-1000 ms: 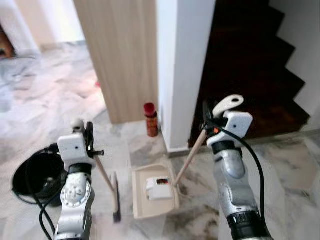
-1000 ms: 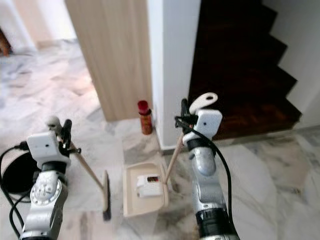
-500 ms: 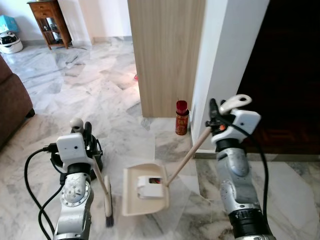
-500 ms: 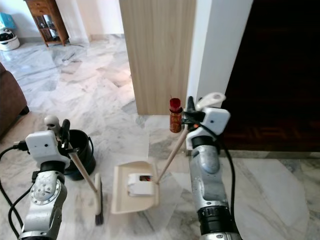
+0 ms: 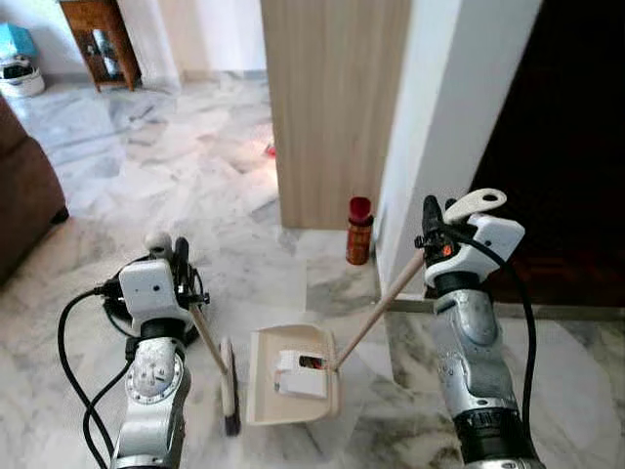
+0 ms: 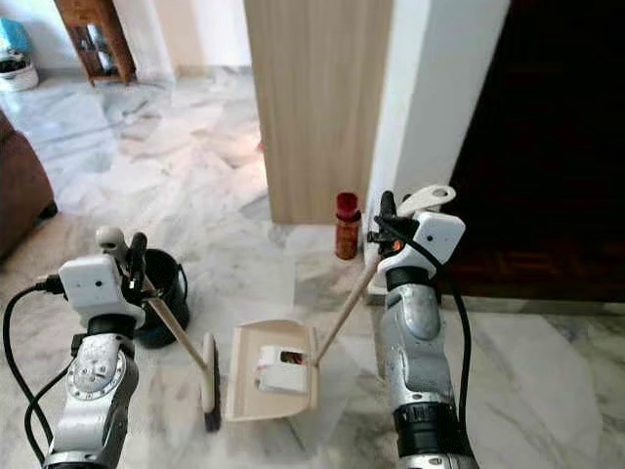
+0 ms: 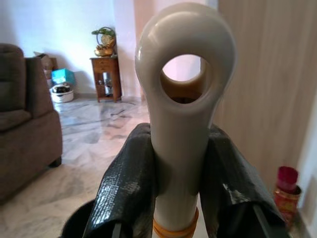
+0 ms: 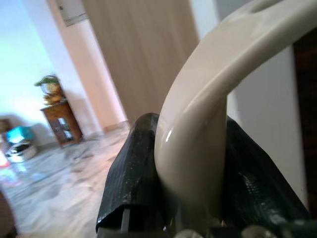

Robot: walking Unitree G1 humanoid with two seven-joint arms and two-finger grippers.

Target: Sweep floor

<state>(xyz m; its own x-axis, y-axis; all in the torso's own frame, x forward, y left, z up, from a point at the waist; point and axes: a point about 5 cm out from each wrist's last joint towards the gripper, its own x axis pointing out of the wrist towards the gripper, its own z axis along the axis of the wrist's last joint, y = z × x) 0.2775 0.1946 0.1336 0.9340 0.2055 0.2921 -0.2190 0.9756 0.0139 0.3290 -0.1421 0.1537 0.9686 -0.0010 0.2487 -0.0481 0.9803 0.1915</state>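
Left eye view: left gripper point(image 5: 179, 266) clamped on the broom point(image 5: 227, 376) handle near its top, brush head held just above the marble floor point(image 5: 117, 195), just left of the dustpan point(image 5: 291, 376), likely so debris goes straight in. Right gripper point(image 5: 437, 223) clamped on the dustpan's long slanted handle, pan held up off the floor with a white piece point(image 5: 301, 375) inside. Red bottle point(image 5: 358, 231) stands far, by the white wall corner. Right eye view: same layout, black bucket point(image 6: 166, 293) on the floor behind the left arm, well apart from the pan. Left wrist view: black fingers point(image 7: 126, 183) pinch the cream handle under its hanging loop; sofa point(image 7: 22, 114) beyond. Right wrist view: fingers point(image 8: 136, 168) grip the curved pan handle tight.
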